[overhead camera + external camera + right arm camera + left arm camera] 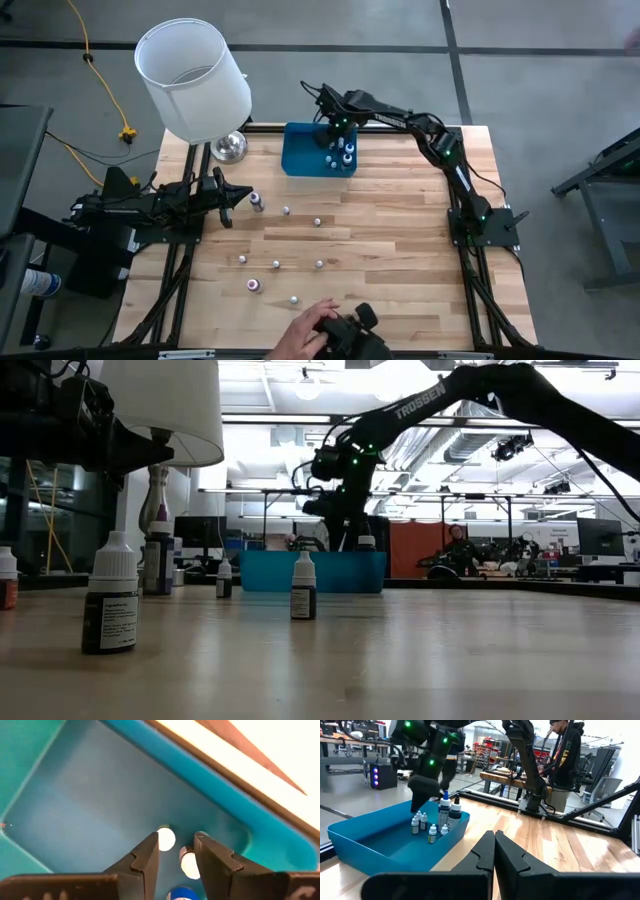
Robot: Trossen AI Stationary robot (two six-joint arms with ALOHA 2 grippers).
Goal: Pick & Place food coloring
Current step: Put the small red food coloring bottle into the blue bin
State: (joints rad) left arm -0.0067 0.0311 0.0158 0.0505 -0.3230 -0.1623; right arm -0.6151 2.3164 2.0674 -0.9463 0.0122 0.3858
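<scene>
The small white-capped plastic food coloring dropper bottles, scattered mid-frame on the wooden tabletop and clustered in the blue plastic tray top center, look light, rigid and tippy, best pinched around the body; the right gripper hovers over the tray with jaws spread and empty, while the left gripper rests at mid-left, jaws pressed together.

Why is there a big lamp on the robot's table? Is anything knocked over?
Nothing looks knocked over. The little bottles scattered on the table stand upright, and so do those in the blue tray. The white lamp at the back corner is the odd one out among them.
</scene>
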